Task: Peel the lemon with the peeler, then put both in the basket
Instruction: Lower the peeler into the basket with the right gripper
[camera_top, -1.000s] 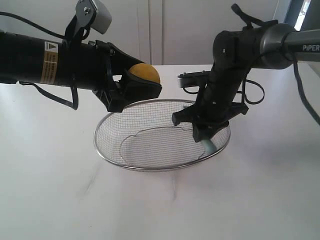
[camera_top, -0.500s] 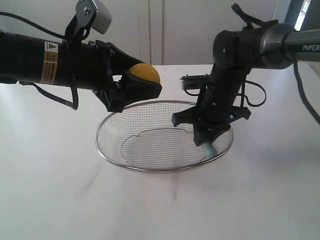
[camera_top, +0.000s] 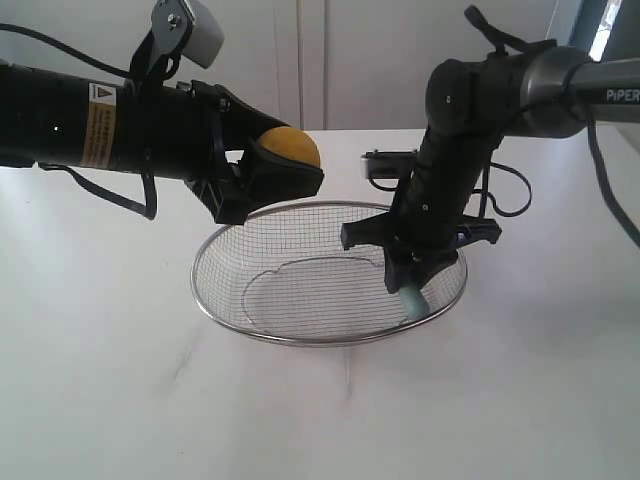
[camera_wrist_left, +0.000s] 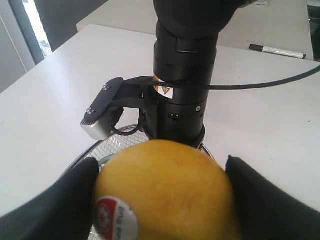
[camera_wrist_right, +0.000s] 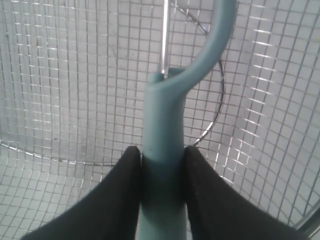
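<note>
Lowered peeler (camera_top: 411, 302), oval mesh basket (camera_top: 300, 338), round lemon (camera_top: 290, 148)

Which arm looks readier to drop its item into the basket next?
Likely the right: the right claw holds the peeler low inside the basket. The left claw grips the lemon higher up, by the rim.

Bright, even daylight washes the white tabletop (camera_top: 120, 400) almost to glare. Shadows beneath the basket (camera_top: 300, 341) are faint and soft-edged. The close-up lemon (camera_wrist_left: 165, 190) appears slightly out of focus.
</note>
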